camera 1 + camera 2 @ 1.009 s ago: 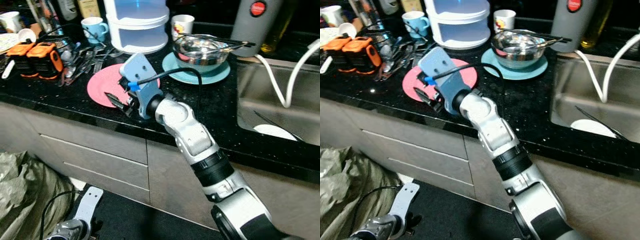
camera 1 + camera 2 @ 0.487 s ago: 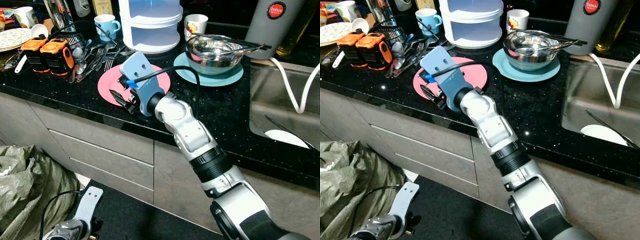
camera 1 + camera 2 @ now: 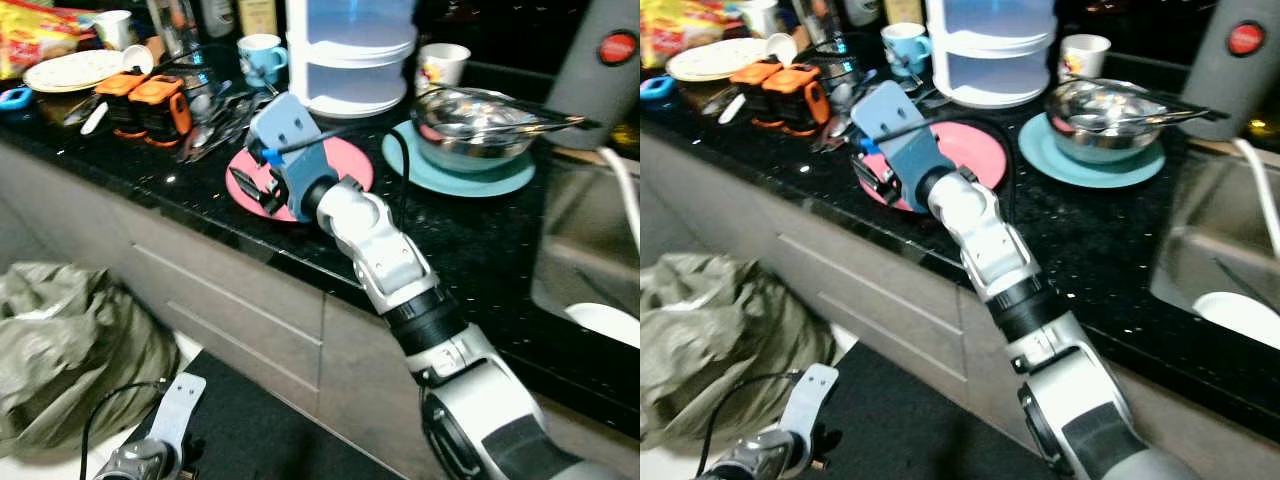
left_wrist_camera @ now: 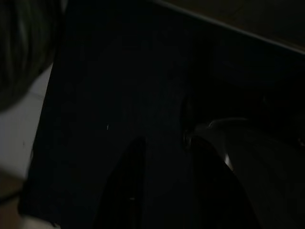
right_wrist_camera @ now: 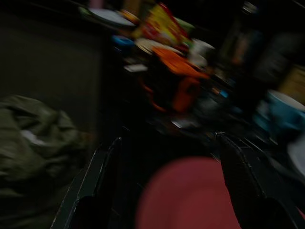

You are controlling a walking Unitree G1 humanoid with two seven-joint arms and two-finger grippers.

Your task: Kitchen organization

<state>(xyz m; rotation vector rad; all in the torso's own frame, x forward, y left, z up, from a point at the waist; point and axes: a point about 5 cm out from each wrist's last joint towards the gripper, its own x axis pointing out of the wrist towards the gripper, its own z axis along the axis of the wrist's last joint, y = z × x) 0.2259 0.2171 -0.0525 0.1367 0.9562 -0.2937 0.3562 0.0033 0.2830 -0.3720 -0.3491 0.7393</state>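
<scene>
A pink plate [image 3: 348, 166] lies on the black counter [image 3: 470, 235] near its front edge, beside a heap of cutlery [image 3: 213, 108]. My right gripper [image 3: 253, 188] reaches over the plate's near left rim, low above it and open. In the right wrist view the two black fingers [image 5: 102, 167] stand wide apart, with the pink plate [image 5: 187, 195] between and below them and nothing held. My left arm [image 3: 150, 455] hangs idle near the floor; its wrist view is very dark.
A steel bowl with tongs sits on a teal plate [image 3: 455, 175] behind right. A white stacked container [image 3: 350, 55], two mugs, orange-and-black items [image 3: 150, 98] and a grey flask [image 3: 610, 60] crowd the back. The sink [image 3: 590, 270] lies to the right. A bag [image 3: 80, 340] rests on the floor.
The whole picture has shifted and blurred, so the camera moved. The right gripper stays open at the pink plate's near left rim. The left arm still hangs.
</scene>
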